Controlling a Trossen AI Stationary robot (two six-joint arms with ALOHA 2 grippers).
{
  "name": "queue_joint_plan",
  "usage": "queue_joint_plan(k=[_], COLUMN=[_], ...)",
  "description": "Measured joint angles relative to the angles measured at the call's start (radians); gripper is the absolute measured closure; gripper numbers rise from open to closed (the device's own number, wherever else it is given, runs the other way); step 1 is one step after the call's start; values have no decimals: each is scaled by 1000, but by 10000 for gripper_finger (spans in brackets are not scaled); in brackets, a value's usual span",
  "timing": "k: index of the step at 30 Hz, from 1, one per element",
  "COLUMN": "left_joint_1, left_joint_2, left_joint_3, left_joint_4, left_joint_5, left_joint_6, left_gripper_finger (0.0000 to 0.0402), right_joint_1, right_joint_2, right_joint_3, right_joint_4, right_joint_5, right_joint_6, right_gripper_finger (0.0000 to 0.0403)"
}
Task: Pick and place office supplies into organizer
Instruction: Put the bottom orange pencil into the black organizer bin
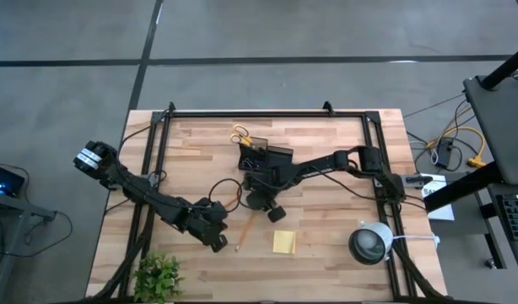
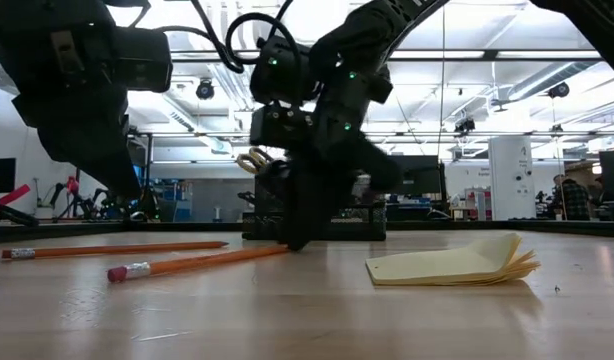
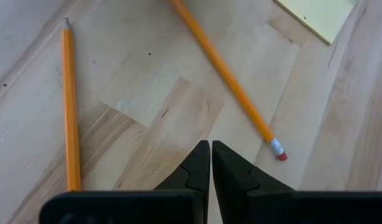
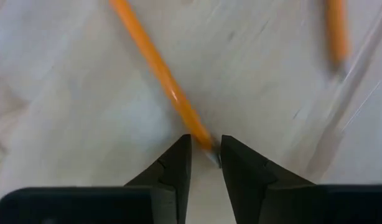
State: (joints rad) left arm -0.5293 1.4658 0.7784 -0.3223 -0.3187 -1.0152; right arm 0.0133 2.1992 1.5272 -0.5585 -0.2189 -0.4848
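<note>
Two orange pencils lie flat on the wooden table, one (image 3: pixel 69 106) beside the other (image 3: pixel 228 78). The second has its eraser end (image 2: pixel 117 272) toward the near edge. My right gripper (image 4: pixel 203 146) points steeply down at this pencil's (image 4: pixel 160 74) pointed far end, open by a narrow gap, with a finger on either side of it. My left gripper (image 3: pixel 211 152) hangs shut above the table between the two pencils, holding nothing. A yellow sticky-note pad (image 1: pixel 283 242) lies flat to the right. The black organizer (image 1: pixel 263 156) stands at mid-table, and yellow scissors handles (image 1: pixel 240 135) stick up from it. My right gripper comes from above, slanting, with its fingers (image 4: pixel 178 155) across the pencil's pointed end (image 4: pixel 206 146). The pencil lies flat on the table. I cannot tell whether either finger touches it.
A green plant (image 1: pixel 158 274) stands at the near left corner. A round white-grey device (image 1: pixel 370 243) sits at the near right. The black frame rails (image 1: pixel 267 112) run along the table's far and side edges. Bare wood lies between the pad and the device.
</note>
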Motion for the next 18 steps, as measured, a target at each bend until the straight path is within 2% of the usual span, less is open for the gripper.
queue_joint_plan(k=[9,13,18], left_joint_1=[0,0,0], left_joint_2=[0,0,0], left_joint_3=[0,0,0], left_joint_4=[-3,-7,-9], left_joint_5=[0,0,0], left_joint_6=[8,10,10], left_gripper_finger=[400,400,400], right_joint_1=[48,103,158], right_joint_2=[-34,-36,-37], right_joint_3=[-5,-6,-16], right_joint_4=[-124,-157,-116], right_joint_5=[-47,-62,-56], right_joint_6=[192,197,204], right_gripper_finger=[339,340,351])
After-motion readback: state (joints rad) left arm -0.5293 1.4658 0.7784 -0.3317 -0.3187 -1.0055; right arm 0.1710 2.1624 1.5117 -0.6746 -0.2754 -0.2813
